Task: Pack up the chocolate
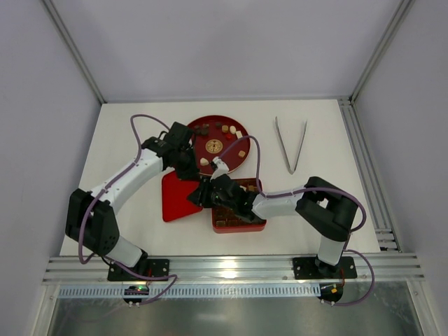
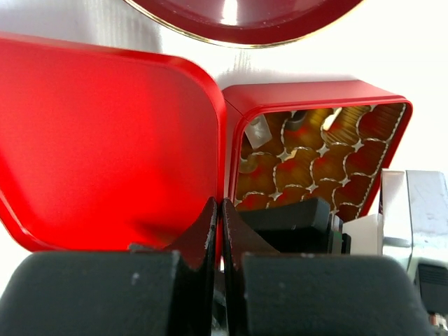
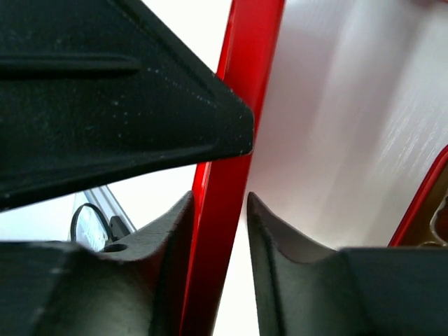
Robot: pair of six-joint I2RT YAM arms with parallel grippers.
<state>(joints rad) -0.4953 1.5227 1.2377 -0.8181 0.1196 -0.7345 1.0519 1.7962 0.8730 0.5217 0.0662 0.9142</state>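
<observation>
The chocolate (image 1: 225,129) is lying mostly on the round red plate (image 1: 227,143) at the far middle of the table: dark, light brown and cream pieces scattered round its rim. Both grippers are working just near of that plate, none of these pieces touching either one.

The left gripper (image 2: 222,210) is reaching down from over the plate's left side, its fingers pressed together to a thin slit. The right edge of the flat red lid (image 2: 105,140) is running straight down to that slit, but whether the edge is pinched cannot be told.

The right gripper (image 3: 220,198) is coming in from the right over the red box (image 1: 241,225). Its fingers are standing narrowly spread on either side of the lid's raised rim, the left-hand finger against it and the other showing a sliver of table.

In the left wrist view one cream piece (image 2: 257,131) is sitting in a far-left compartment of the box's brown grid, just beyond the fingertips.

Metal tongs (image 1: 290,166) are lying well apart, far right.
</observation>
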